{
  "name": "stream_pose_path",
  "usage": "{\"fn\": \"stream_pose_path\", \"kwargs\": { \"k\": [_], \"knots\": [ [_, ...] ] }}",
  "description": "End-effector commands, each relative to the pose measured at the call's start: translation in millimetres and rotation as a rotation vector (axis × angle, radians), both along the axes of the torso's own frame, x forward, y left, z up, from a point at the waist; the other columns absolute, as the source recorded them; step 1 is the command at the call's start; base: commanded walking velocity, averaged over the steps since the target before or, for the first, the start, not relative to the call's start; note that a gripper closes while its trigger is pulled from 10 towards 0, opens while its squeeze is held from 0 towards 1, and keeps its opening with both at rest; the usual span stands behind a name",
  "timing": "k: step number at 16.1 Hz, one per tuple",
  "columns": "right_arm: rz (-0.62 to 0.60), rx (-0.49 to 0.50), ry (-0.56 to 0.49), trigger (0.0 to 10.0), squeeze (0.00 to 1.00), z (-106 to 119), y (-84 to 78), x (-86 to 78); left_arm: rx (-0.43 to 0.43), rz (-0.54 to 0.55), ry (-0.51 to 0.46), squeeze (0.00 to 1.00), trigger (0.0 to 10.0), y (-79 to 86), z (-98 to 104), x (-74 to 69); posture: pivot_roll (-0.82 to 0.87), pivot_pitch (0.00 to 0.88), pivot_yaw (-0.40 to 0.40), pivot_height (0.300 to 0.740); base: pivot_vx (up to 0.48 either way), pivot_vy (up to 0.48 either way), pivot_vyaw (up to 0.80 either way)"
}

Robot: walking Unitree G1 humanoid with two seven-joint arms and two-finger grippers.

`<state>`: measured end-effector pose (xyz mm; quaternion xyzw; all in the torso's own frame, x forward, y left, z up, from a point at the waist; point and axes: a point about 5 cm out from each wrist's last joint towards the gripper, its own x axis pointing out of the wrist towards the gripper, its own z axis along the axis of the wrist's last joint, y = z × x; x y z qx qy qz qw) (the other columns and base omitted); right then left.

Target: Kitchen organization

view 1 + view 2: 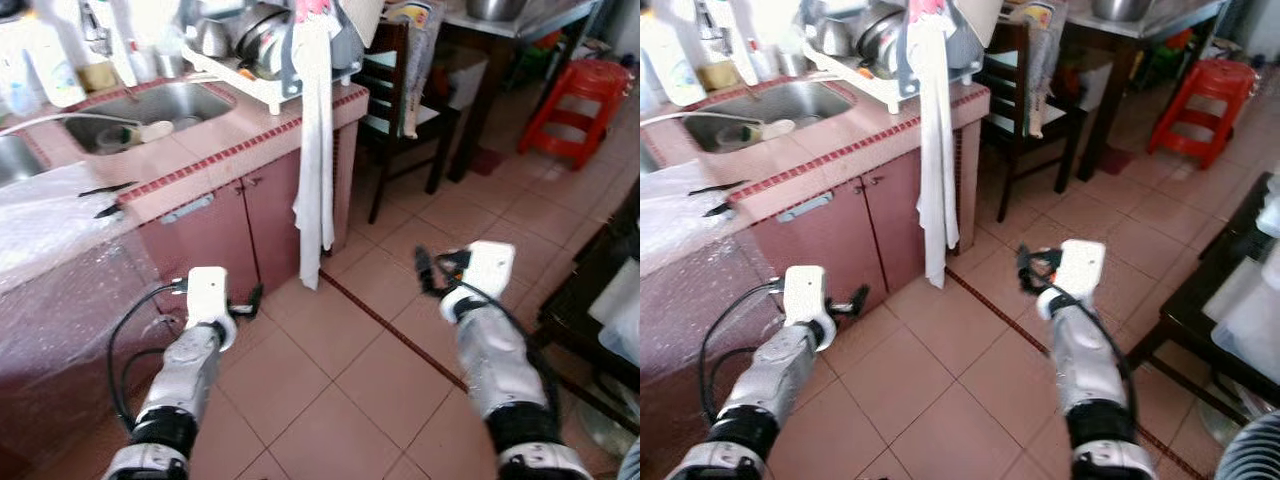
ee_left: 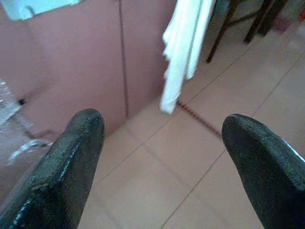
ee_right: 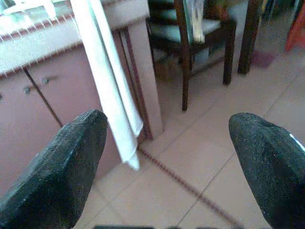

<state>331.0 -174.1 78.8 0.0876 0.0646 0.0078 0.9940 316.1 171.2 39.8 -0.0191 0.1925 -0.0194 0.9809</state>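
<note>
1. One white towel (image 1: 316, 170) looks the likeliest thing to tidy: it hangs from the dish rack (image 1: 262, 62) at the end of the pink counter (image 1: 215, 140), draping down past the cabinet doors (image 1: 262, 215) almost to the tiled floor (image 1: 370, 340).
2. It should be soft, light and limp, so it will sag and swing once lifted; a pinch high up near the rack, or on the bunched middle fold, should hold better than one on the loose lower corner.
3. Pots and bowls crowd the rack above it, so a hard tug could shift them.
4. Left hand (image 2: 159, 157) hovers low before the cabinet, fingers spread wide and empty.
5. Right hand (image 3: 167, 157) is out over the floor, also spread and empty, well apart from the towel.
6. Beyond, a steel sink (image 1: 150, 110) holds what may be a sponge, too blurred to be sure; a dark chair (image 1: 400, 110) and red stool (image 1: 580, 105) stand farther off.
</note>
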Motion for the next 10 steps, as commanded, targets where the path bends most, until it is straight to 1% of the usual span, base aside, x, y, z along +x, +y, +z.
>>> {"fn": "stream_pose_path", "kwargs": {
  "k": [1, 2, 3, 4, 5, 6, 7, 8, 9, 10],
  "knots": [
    [-0.030, 0.059, 0.037, 10.0, 0.00, -9, 1.4, -2.0, 0.056, 0.038, 0.035, 0.00, 10.0, 14.8, -9, -6.1, -0.03, 0.017, 0.022, 0.740, 0.000, 0.000, 0.00],
    [-0.033, 0.069, 0.049, 10.0, 0.00, -13, 2.3, -4.4, 0.066, 0.041, 0.053, 0.00, 10.0, 17.9, -14, -10.0, -0.02, 0.015, 0.025, 0.740, 0.000, 0.000, 0.00],
    [-0.032, 0.067, 0.081, 10.0, 0.00, -24, 2.6, -10.7, 0.083, 0.045, 0.093, 0.00, 10.0, 22.4, -26, -19.2, -0.01, 0.018, 0.039, 0.740, 0.000, 0.000, 0.00],
    [-0.033, 0.055, 0.111, 10.0, 0.00, -33, 1.7, -15.5, 0.099, 0.041, 0.124, 0.00, 10.0, 25.2, -34, -25.4, -0.01, 0.018, 0.042, 0.740, 0.000, 0.000, 0.00],
    [-0.045, 0.042, 0.166, 10.0, 0.00, -49, -2.5, -26.0, 0.121, 0.034, 0.171, 0.00, 10.0, 28.3, -46, -36.1, -0.01, 0.023, 0.062, 0.740, 0.000, 0.000, 0.00],
    [-0.061, 0.044, 0.195, 10.0, 0.00, -57, -6.0, -32.0, 0.128, 0.028, 0.186, 0.00, 10.0, 28.7, -50, -40.4, -0.02, 0.024, 0.072, 0.740, 0.000, 0.000, 0.00],
    [-0.104, 0.029, 0.254, 10.0, 0.00, -74, -14.6, -47.4, 0.134, 0.018, 0.218, 0.00, 10.0, 30.7, -57, -47.6, -0.05, 0.024, 0.092, 0.740, 0.000, 0.000, 0.00],
    [-0.130, 0.028, 0.283, 10.0, 0.00, -83, -20.0, -57.8, 0.132, 0.005, 0.236, 0.00, 10.0, 30.0, -62, -52.5, -0.08, 0.024, 0.108, 0.740, 0.000, 0.000, 0.00],
    [-0.147, -0.001, 0.311, 10.0, 0.00, -92, -27.4, -71.1, 0.150, -0.038, 0.275, 0.00, 10.0, 24.8, -71, -60.3, -0.11, 0.034, 0.113, 0.740, 0.000, 0.000, 0.00],
    [-0.152, -0.007, 0.320, 10.0, 0.00, -95, -29.4, -74.4, 0.153, -0.050, 0.287, 0.00, 10.0, 23.1, -73, -62.6, -0.12, 0.036, 0.111, 0.740, 0.000, 0.000, 0.00]
  ]
}}
